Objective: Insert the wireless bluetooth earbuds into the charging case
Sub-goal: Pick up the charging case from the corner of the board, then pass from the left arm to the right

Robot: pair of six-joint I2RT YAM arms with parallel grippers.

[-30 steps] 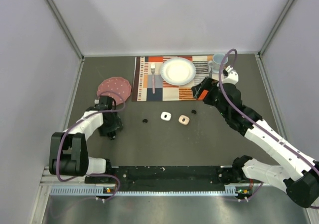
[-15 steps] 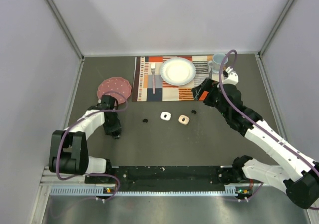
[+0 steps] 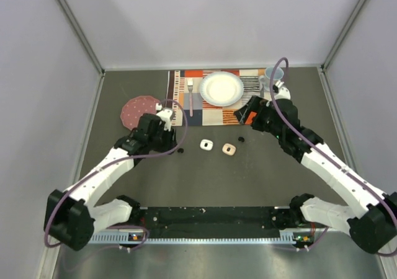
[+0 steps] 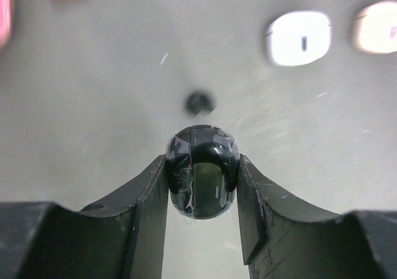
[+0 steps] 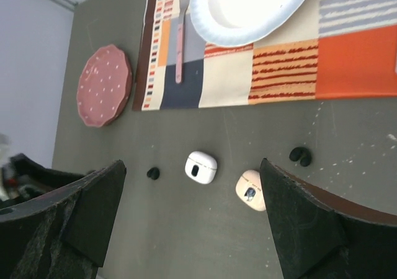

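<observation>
Black case (image 4: 201, 158) in left claw (image 4: 202, 170) — white case (image 4: 298, 38), pink case (image 5: 250, 190) closed.

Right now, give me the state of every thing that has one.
left gripper: shut on black case.
right gripper: open, empty.
black case: held by left gripper.
white case: shut, on table.
pink case: shut, on table.
plate: empty.

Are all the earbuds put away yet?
Not yet. No white or pink buds lie loose; the white case and pink case look shut. The left gripper holds a black case. One black earbud near it and a black bit by the mat wait loose on the table.
</observation>
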